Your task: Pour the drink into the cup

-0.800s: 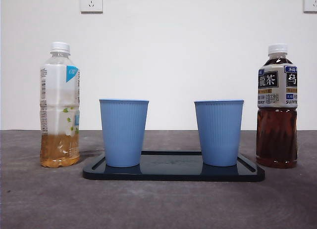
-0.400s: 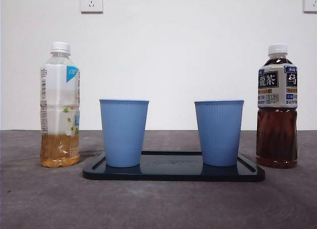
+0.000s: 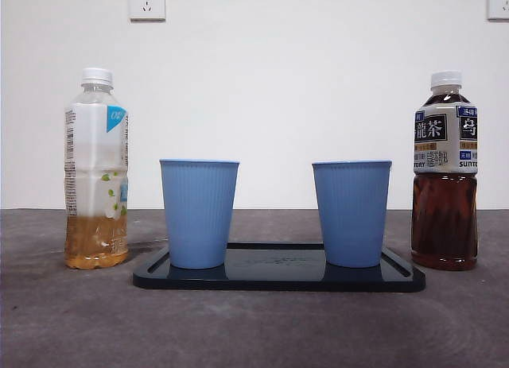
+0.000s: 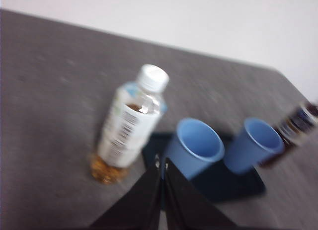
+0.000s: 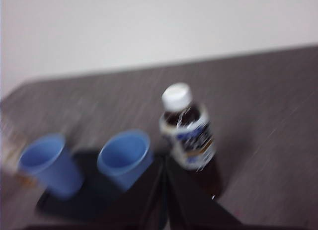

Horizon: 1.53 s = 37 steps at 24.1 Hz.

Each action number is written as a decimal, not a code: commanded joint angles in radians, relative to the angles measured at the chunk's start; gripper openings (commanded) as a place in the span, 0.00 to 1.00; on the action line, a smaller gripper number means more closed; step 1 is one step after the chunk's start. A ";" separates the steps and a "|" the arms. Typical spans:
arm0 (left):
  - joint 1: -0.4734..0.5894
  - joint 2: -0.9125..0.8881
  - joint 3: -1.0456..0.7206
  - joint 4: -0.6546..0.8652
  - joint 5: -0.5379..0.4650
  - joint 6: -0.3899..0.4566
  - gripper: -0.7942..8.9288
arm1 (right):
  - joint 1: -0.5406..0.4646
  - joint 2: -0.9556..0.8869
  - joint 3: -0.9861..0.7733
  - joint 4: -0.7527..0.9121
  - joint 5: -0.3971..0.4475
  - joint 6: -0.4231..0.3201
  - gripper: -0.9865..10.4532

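On the bench [image 3: 64, 320] lies a tray [image 3: 278, 276] with two cups, the left cup [image 3: 199, 213] and the right cup [image 3: 351, 213] (well apart); one bottle [image 3: 96, 169] stands left of it, another bottle [image 3: 444, 173] right

My left gripper [image 4: 162, 166] hangs above the table with nothing in it, its two black jaws pressed together so only a thin seam runs between them. My right gripper [image 5: 164, 163] hangs the same way, jaws closed tip to tip and holding nothing. Both wrist views are blurred. Neither of my arms shows in the front view.
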 commanded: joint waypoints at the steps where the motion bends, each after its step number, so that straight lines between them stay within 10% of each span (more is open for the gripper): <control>1: -0.001 0.065 0.067 -0.064 0.079 0.098 0.09 | 0.000 0.077 0.076 -0.102 -0.093 -0.116 0.09; 15: -0.143 0.200 0.174 -0.324 0.180 0.249 0.10 | 0.109 0.202 0.161 -0.407 -0.166 -0.254 0.09; 19: -0.144 0.199 0.174 -0.326 0.180 0.234 0.51 | 0.111 0.202 0.161 -0.407 -0.166 -0.246 0.34; 26: -0.144 0.199 0.174 -0.326 0.180 0.233 0.53 | 0.111 0.202 0.161 -0.407 -0.165 -0.237 0.45; 37: -0.144 0.199 0.174 -0.319 0.180 0.233 0.53 | 0.114 0.203 -0.008 -0.109 -0.157 0.016 0.45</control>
